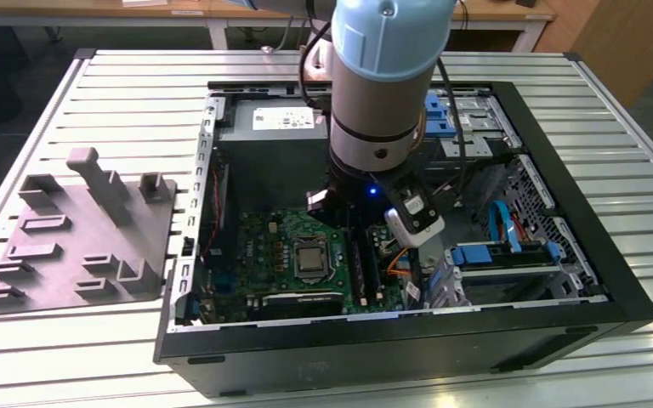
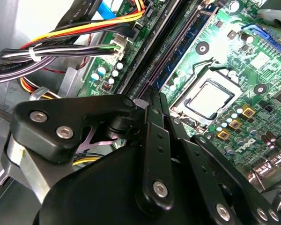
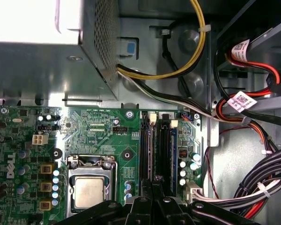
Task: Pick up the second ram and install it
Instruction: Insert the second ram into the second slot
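My gripper point(image 1: 355, 223) is down inside the open computer case point(image 1: 599, 280), over the memory slots on the green motherboard point(image 1: 269, 255). Its two black fingers point(image 2: 151, 110) stand shut together, tips right above the near end of the slots in both wrist views. The second ram point(image 3: 165, 150), a long dark stick, stands edge-on in a slot point(image 2: 178, 49) beside the processor socket point(image 3: 88, 191). I cannot tell whether the fingertips point(image 3: 148, 186) touch it. The arm hides only the far ends of the slots in the exterior view.
A grey moulded fixture tray point(image 1: 77, 234) lies on the slatted table at the exterior view's left, with nothing in its pockets. Cable bundles point(image 3: 267, 183) and a metal power supply box point(image 3: 42, 51) crowd the case near the slots. Blue drive brackets point(image 1: 496, 255) sit at the right.
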`<state>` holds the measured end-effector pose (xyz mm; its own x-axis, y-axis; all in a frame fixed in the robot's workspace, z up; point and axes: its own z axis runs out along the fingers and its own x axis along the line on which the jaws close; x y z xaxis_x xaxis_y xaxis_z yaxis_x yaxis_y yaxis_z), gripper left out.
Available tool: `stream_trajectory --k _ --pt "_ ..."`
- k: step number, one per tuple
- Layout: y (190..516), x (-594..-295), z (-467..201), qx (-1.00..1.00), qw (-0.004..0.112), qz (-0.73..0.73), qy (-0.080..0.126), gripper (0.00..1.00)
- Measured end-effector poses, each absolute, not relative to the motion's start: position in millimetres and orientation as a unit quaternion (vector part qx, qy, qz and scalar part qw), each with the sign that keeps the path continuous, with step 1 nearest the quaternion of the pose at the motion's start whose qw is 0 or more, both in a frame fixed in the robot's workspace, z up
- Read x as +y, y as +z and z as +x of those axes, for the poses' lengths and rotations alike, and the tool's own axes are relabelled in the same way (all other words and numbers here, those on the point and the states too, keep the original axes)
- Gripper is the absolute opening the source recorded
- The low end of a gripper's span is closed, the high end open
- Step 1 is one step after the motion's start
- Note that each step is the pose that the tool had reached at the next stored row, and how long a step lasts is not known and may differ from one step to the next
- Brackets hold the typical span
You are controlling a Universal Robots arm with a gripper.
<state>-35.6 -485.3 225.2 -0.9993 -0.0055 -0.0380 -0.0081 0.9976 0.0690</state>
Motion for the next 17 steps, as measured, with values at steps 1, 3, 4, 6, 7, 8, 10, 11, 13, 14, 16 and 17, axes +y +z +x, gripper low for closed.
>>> stream_trajectory --k 1,3,4,6,7,8,10,11,13,14,16,17 --pt "225.2 -485.4 -35.6 0.999 0.019 -0.003 0.035 0.11" --pt "225.2 -485.8 -35.5 0.999 0.019 -0.001 0.035 0.11" --pt "225.2 -486.1 -35.4 0.999 0.019 0.0 0.035 0.11" --pt "225.2 -486.5 -35.3 0.999 0.019 0.002 0.035 0.11" --pt "225.2 -486.6 -35.3 0.999 0.019 0.003 0.035 0.11" --pt "225.2 -486.7 -35.2 0.999 0.019 0.004 0.035 0.11" --pt "225.2 -486.9 -35.2 0.999 0.019 0.005 0.035 0.11" --pt "225.2 -486.9 -35.2 0.999 0.019 0.006 0.035 0.11" --pt "225.2 -486.9 -35.1 0.999 0.019 0.006 0.035 0.11" --pt "225.2 -487.0 -35.1 0.999 0.019 0.007 0.035 0.11" --pt "225.2 -487.2 -34.9 0.999 0.019 0.008 0.035 0.11" --pt "225.2 -487.3 -34.8 0.999 0.019 0.009 0.035 0.11"
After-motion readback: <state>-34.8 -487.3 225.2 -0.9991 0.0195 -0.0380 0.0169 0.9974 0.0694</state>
